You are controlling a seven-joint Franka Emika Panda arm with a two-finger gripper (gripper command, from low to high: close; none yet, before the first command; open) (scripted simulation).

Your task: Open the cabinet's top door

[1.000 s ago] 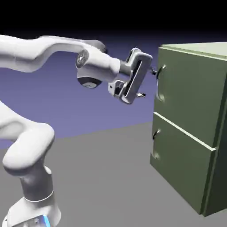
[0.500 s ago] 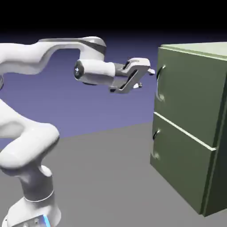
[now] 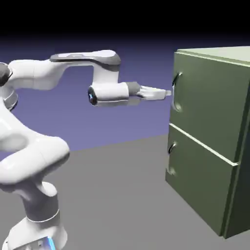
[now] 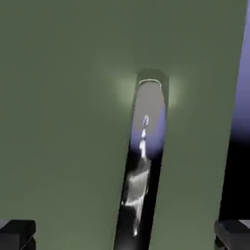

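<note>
- Top door point(image 3: 210, 105): shut, upper front of the cabinet point(image 3: 219, 52), at right.
- Handle point(image 4: 139, 183): at the door's left edge, between the gripper's point(image 4: 125, 234) wide-open fingers, ungripped.
- Probably stiff, slick metal; best clasped mid-bar, square on.
- Door likely swings heavily; pull smoothly along its arc.
- Lower door point(image 3: 200, 180) shut too; contents hidden.

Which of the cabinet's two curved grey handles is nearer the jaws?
The curved grey metal handle on the upper olive-green door; the open jaws point at it, well above the lower panel's handle.
</note>
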